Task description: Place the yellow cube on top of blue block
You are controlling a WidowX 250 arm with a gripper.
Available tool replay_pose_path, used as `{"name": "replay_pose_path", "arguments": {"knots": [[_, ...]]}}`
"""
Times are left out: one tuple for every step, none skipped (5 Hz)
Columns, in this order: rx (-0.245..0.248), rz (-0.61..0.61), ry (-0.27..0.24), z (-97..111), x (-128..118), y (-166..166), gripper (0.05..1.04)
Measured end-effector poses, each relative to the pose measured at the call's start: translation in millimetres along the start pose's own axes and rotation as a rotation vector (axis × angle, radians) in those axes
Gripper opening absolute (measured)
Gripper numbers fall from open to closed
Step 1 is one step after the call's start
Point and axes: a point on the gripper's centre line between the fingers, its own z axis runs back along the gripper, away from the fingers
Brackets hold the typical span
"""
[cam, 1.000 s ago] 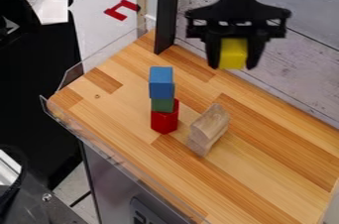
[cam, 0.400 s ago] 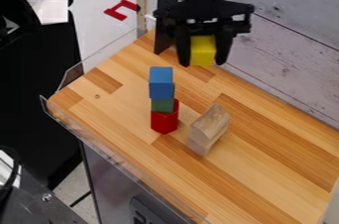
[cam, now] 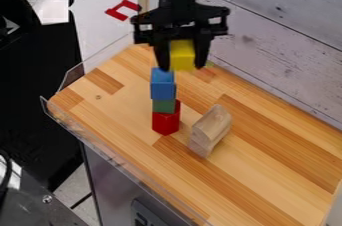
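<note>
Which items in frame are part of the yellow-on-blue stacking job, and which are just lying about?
Part of the job:
- yellow cube, held in the gripper
- blue block, the target
- green block and red block, supporting it

Just lying about:
- wooden block beside the stack
- red bracket-shaped piece beyond the tabletop

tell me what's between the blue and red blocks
In the camera view, a green block sits between them, the blue block above it, the red block below.

block stack (cam: 163,105) and wooden block (cam: 210,130) as obstacles, slim gap between, wider room rightward
</note>
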Motion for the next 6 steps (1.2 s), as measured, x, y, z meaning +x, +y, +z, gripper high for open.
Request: {"name": "replay_pose_path", "arguments": {"knots": [[0.005,0.013,0.005,-1.7,1.4,6.5,0.587],[0.009,0.018,0.007,-2.1,2.5,9.6,0.587],[0.024,0.009,0.023,-5.7,1.4,11.3,0.587],[0.045,-0.006,0.047,-13.5,1.5,13.1,0.587],[0.047,-0.015,0.065,-17.8,1.8,14.3,0.587],[0.039,-0.011,0.08,-19.9,1.9,14.9,0.587]]}}
